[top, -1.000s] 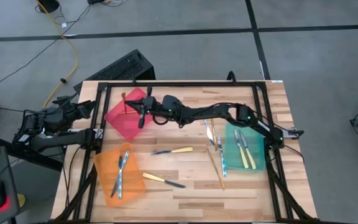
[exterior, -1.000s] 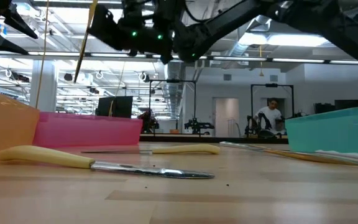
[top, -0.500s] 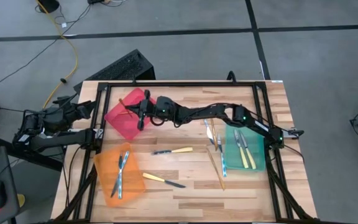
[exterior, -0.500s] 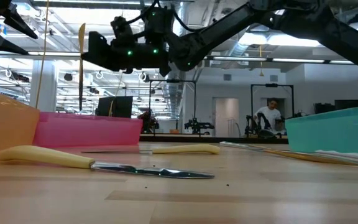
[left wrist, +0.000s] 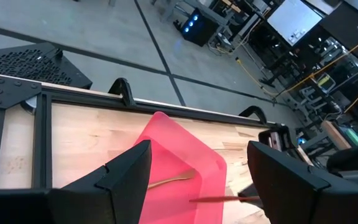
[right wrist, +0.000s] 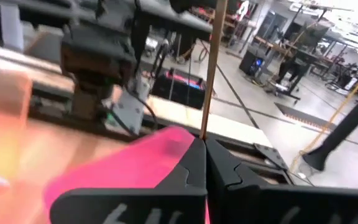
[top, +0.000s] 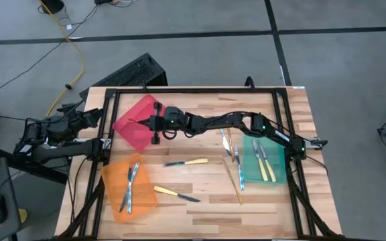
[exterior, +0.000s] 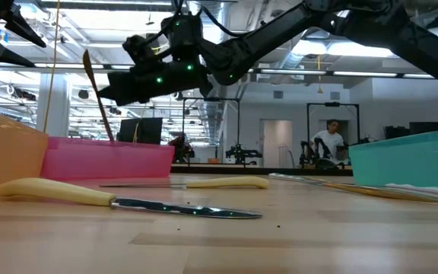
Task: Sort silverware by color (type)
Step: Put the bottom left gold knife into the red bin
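My right gripper hangs over the red bin, shut on an all-gold piece. That piece stands tilted above the bin's wall. Another gold piece lies in the red bin. Silvery-blue pieces lie in the orange bin, yellow-handled ones in the green bin. Two yellow-handled knives, a gold piece and silvery-blue ones lie on the table. My left gripper waits open at the table's left edge. My right gripper pinches the slim gold piece between its two fingertips. It reaches in from the table's right side. The piece rises steeply past the fingertips, tilted with its top toward the table's left, lifted clear over the red bin.
A black frame runs around the tabletop. The right arm spans the table's far half. The orange bin sits near left, the green bin at the right. A person stands far back in the room.
My right gripper has come down over the red bin. It has turned, so the gold piece has dropped lower and tipped from near upright to leaning with its top toward the left.
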`<action>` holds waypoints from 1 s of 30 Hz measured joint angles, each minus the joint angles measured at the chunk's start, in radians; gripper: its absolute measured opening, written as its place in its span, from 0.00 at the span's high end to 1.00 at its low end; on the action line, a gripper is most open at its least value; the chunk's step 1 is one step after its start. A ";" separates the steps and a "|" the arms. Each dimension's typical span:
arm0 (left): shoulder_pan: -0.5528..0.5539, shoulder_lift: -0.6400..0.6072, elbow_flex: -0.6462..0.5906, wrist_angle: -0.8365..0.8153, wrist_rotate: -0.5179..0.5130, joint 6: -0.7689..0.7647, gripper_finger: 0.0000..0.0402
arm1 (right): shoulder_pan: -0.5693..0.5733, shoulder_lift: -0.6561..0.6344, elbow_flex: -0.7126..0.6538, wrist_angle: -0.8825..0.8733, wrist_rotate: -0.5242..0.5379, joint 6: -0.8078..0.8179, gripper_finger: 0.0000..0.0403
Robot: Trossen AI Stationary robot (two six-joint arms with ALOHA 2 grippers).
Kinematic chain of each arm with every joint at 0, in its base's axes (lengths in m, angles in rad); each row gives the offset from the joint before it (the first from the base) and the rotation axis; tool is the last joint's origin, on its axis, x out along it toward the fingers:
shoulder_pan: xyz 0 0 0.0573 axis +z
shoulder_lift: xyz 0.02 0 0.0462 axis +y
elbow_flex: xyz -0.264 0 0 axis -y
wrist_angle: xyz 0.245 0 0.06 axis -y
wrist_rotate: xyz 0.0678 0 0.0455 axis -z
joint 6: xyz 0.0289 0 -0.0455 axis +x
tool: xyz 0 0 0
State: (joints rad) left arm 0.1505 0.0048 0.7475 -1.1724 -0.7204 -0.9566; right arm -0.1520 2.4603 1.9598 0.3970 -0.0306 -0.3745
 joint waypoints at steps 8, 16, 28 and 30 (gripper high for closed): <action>0.000 0.000 0.000 0.000 -0.022 0.001 0.39 | 0.003 0.000 0.000 -0.085 0.048 -0.127 0.98; 0.000 0.000 0.000 -0.012 -0.025 0.000 0.39 | 0.009 0.000 0.000 -0.166 0.064 -0.188 0.98; 0.000 0.000 0.000 -0.012 -0.026 -0.006 0.39 | 0.013 0.063 0.003 -0.230 0.119 -0.231 0.98; 0.000 0.000 0.000 -0.012 -0.028 -0.007 0.39 | 0.012 0.063 0.003 -0.240 0.119 -0.221 0.98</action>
State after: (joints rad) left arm 0.1505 0.0048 0.7475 -1.1847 -0.7480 -0.9638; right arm -0.1398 2.5237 1.9629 0.1570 0.0887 -0.5954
